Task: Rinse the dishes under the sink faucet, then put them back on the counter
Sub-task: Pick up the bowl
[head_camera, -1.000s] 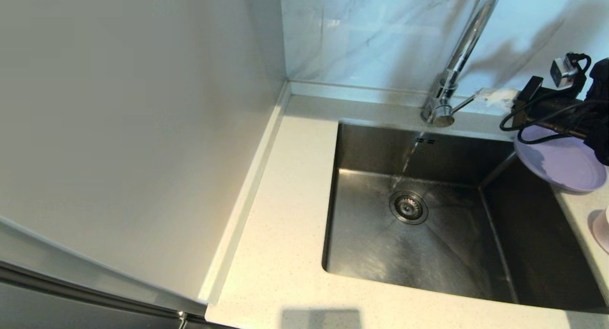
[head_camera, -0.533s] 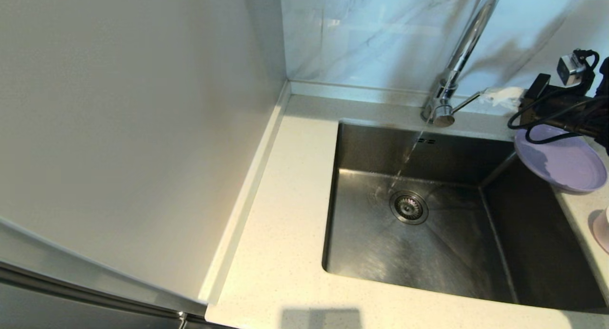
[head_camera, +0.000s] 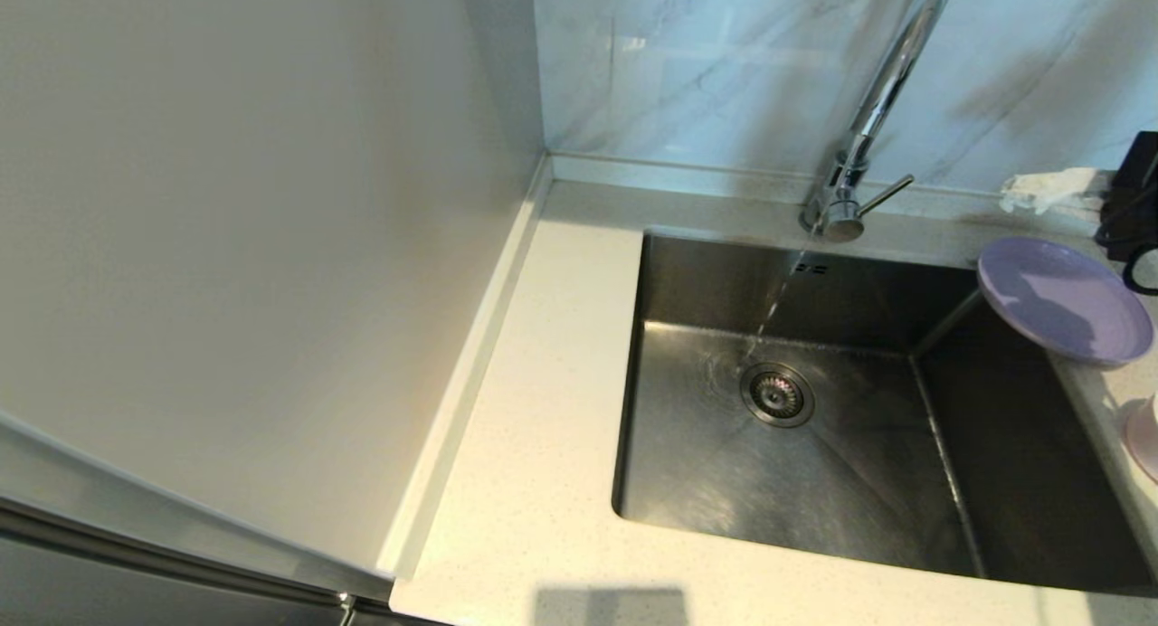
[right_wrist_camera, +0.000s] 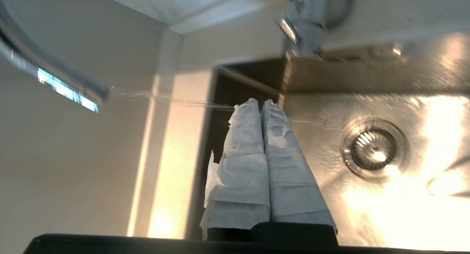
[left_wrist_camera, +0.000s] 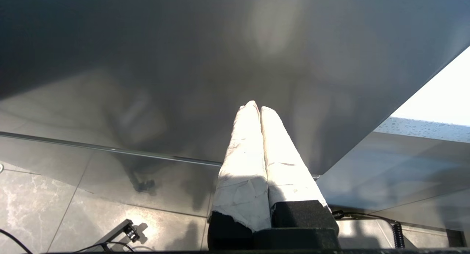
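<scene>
Water runs in a thin stream [head_camera: 776, 311] from the chrome faucet [head_camera: 870, 110] into the steel sink [head_camera: 841, 490]; the lever [head_camera: 885, 194] points right. The lilac plate [head_camera: 1067, 300] lies on the counter [head_camera: 543, 427] at the sink's back right corner, its rim overhanging the basin. Only an edge of the pink bowl [head_camera: 1143, 436] shows at the right border. My right gripper [head_camera: 1009, 190], wrapped in white paper, is shut and empty behind the plate, apart from it. In the right wrist view the right gripper [right_wrist_camera: 261, 102] points across the basin toward the stream. My left gripper [left_wrist_camera: 257, 106] is shut, parked below the counter.
A grey-white wall panel [head_camera: 253, 246] rises left of the counter. A marble backsplash [head_camera: 706, 65] stands behind the faucet. The drain [head_camera: 776, 393] sits mid-basin. The left wrist view faces a grey cabinet front [left_wrist_camera: 183, 63] above floor tiles.
My right arm has drawn back to the right, away from the faucet lever and off the plate, which now shows whole. The water keeps running.
</scene>
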Controlling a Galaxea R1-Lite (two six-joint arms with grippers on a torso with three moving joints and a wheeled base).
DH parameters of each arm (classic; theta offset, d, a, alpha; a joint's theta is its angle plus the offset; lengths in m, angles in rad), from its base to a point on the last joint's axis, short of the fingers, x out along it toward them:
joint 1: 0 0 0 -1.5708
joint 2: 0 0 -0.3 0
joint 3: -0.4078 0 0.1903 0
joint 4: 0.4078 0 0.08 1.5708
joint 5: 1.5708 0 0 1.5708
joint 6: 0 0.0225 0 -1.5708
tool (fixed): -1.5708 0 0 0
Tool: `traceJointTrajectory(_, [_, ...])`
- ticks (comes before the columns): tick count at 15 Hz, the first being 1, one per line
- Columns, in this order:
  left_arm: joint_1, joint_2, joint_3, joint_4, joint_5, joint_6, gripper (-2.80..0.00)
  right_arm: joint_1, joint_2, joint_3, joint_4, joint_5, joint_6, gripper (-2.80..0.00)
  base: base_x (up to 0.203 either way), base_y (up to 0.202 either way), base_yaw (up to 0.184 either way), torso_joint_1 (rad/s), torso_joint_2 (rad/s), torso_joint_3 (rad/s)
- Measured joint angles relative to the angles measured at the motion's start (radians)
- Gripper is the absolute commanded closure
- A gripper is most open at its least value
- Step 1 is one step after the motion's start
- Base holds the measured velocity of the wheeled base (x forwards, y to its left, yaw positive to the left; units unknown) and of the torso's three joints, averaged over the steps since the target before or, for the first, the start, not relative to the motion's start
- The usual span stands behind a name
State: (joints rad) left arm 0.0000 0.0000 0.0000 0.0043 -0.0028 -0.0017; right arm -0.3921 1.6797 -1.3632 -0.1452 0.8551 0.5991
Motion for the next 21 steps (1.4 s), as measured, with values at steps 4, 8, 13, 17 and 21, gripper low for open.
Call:
traceJointTrajectory(4, [0.000,0.000,0.000,0.000,0.000,0.001,0.00,-0.120,-0.140,0.147,0.171,-0.006,-0.193,0.00,0.000,0.000,0.000,0.000,0.00,0.000])
traceJointTrajectory(8, [0.000,0.000,0.000,0.000,-0.001,0.000,0.00,-0.236,-0.212,0.196,0.533,-0.115,-0.581,0.00,0.000,0.000,0.000,0.000,0.00,0.000])
traceJointTrajectory(13, [0.000,0.000,0.000,0.000,0.000,0.001,0.00,-0.314,-0.281,0.200,0.853,-0.360,-0.922,0.00,0.000,0.000,0.000,0.000,0.00,0.000])
traceJointTrajectory(17, [0.000,0.000,0.000,0.000,0.000,0.001,0.00,-0.318,-0.359,0.206,0.927,-0.537,-1.102,0.00,0.000,0.000,0.000,0.000,0.00,0.000])
traceJointTrajectory(21, [0.000,0.000,0.000,0.000,0.000,0.000,0.00,-0.325,-0.446,0.237,1.091,-0.840,-1.256,0.00,0.000,0.000,0.000,0.000,0.00,0.000])
